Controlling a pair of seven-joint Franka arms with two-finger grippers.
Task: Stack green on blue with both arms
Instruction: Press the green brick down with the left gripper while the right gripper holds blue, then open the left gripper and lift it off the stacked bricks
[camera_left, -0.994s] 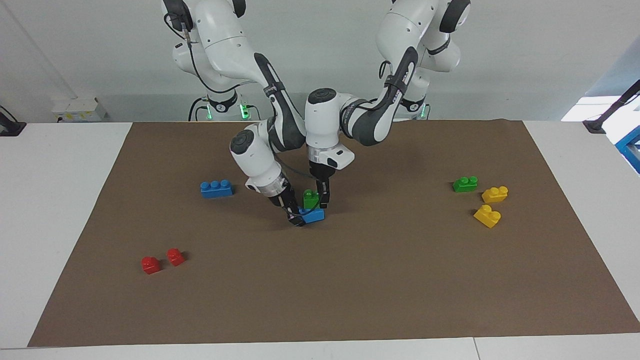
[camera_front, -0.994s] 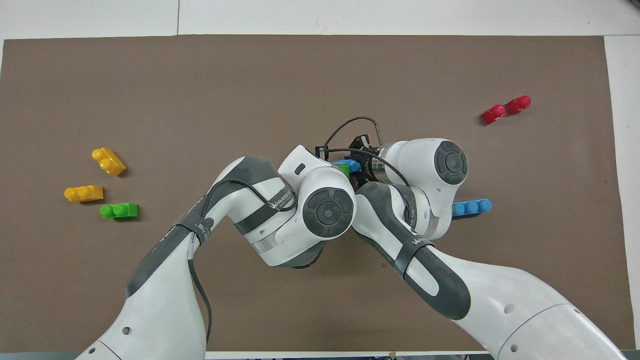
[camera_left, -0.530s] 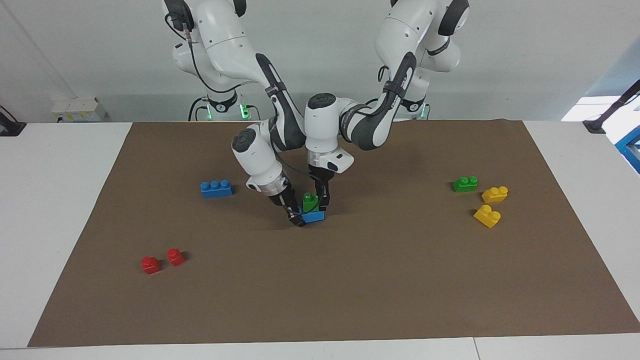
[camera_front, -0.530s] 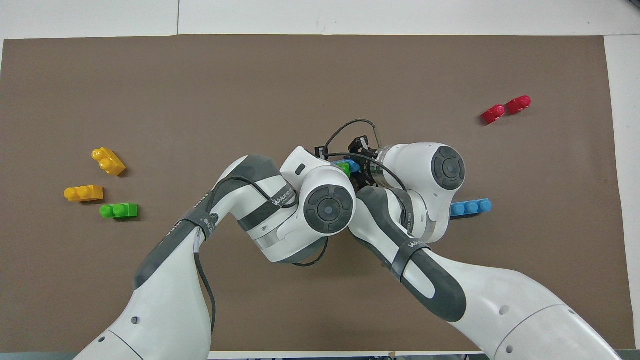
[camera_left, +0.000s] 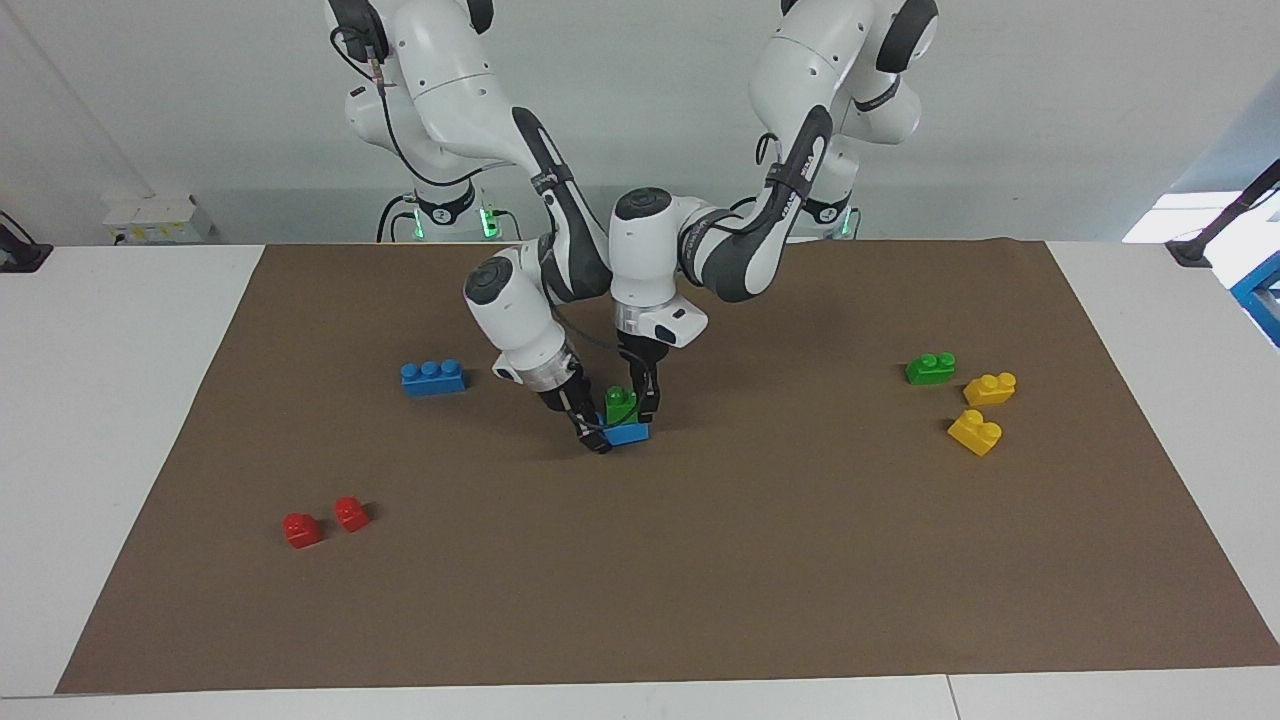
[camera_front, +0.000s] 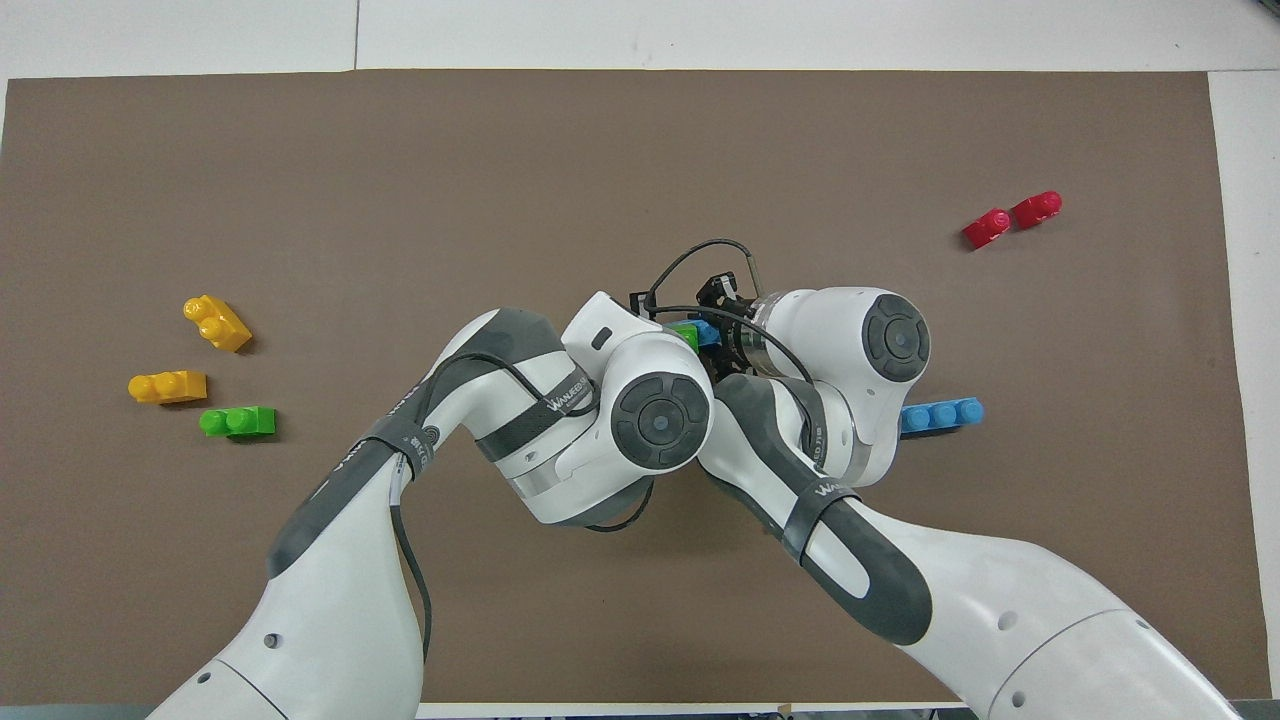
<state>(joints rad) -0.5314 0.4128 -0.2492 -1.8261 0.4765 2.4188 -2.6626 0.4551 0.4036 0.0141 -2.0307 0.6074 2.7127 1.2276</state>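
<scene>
Nearest the robots, spare blue three-stud brick (camera_left: 433, 377) and spare green two-stud brick (camera_left: 930, 368) lay untouched. At mat centre, left gripper (camera_left: 640, 408) clamped on green brick (camera_left: 621, 404), set atop blue brick (camera_left: 628, 433). Right gripper (camera_left: 596, 437) pinched that blue brick's end. Probably seated, though studs hidden; release left to do.

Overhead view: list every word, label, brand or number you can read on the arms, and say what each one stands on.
White lettering on the dark band of the left arm: too blurred to read.
White lettering on the dark band of the right arm: too blurred to read.
No other writing shows.
</scene>
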